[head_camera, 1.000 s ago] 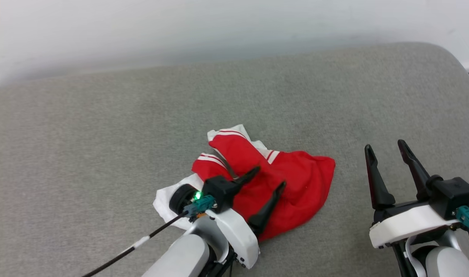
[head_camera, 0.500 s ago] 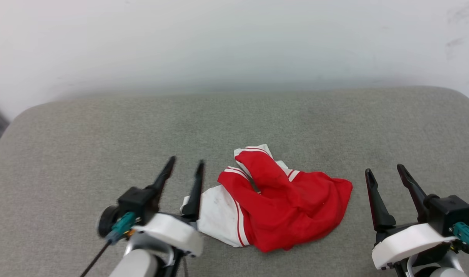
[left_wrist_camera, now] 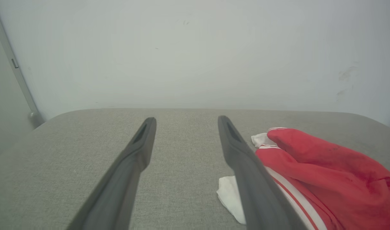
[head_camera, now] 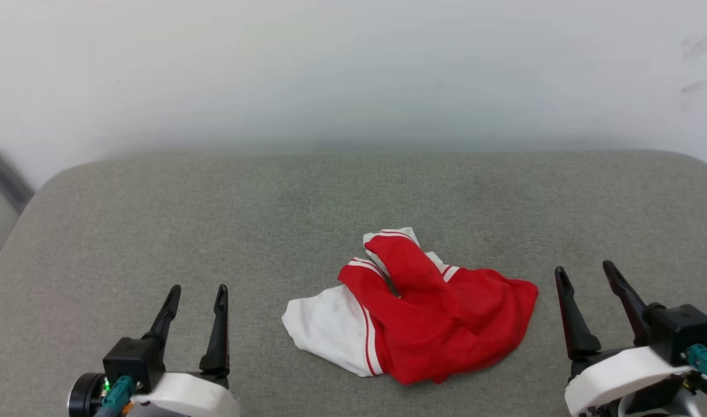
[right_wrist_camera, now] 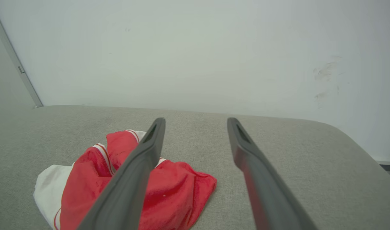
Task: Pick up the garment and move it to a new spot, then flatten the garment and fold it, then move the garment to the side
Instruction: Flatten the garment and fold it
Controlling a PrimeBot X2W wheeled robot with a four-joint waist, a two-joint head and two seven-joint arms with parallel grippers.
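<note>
**Garment left in a heap, both tools clear of it**

The garment (head_camera: 423, 313) lies crumpled on the grey cushion (head_camera: 214, 220), its red body bunched and a white part spilling out on its left. The left tool (head_camera: 197, 289), spread over the garment a second ago, now sits well off to the garment's left, jaws released and empty. The right tool (head_camera: 582, 269) waits near the garment's right, likewise released. The move to a new spot looks done, so flattening seems next. Count: one garment, two tools, two fingers each.

We can read no text, number or label anywhere. The crumpled garment (head_camera: 446, 330) turns to us plain red and white cloth with striped trim.
</note>
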